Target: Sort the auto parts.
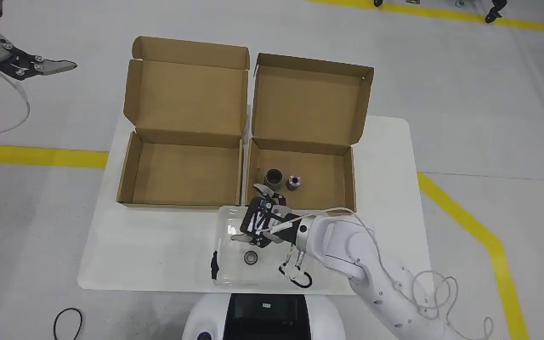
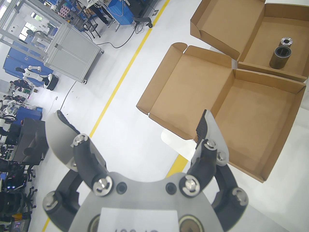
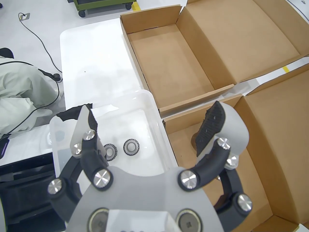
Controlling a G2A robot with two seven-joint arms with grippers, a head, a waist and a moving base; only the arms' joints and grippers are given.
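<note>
On the table (image 1: 391, 170), far side: two open cardboard boxes side by side, lids folded back.
Left box (image 1: 183, 174): bare cardboard floor.
Right box (image 1: 327, 174): a dark sleeve (image 1: 273, 178) and a small silver bush (image 1: 294, 181), both upright and just beside each other, about midway between the box's front and back walls.
Clear bin (image 1: 231, 223): at the table's near edge, in front of the two boxes; holds the bearings (image 3: 131, 146).
Right gripper (image 1: 270, 195): fingers spread wide and holding nothing. It is above the bin's far edge, one fingertip over the bin and the other over the right box.
Left gripper (image 2: 132, 121): fingers spread wide and holding nothing. It hangs over the floor, well apart from the table, beyond the left box.
Right wrist view: two bearings lie flat, side by side, on the bin floor.
Left wrist view: the sleeve's hollow bore and the bush's centre hole are seen from above.
Top view: one bearing lies on the bin floor beside the right arm.
</note>
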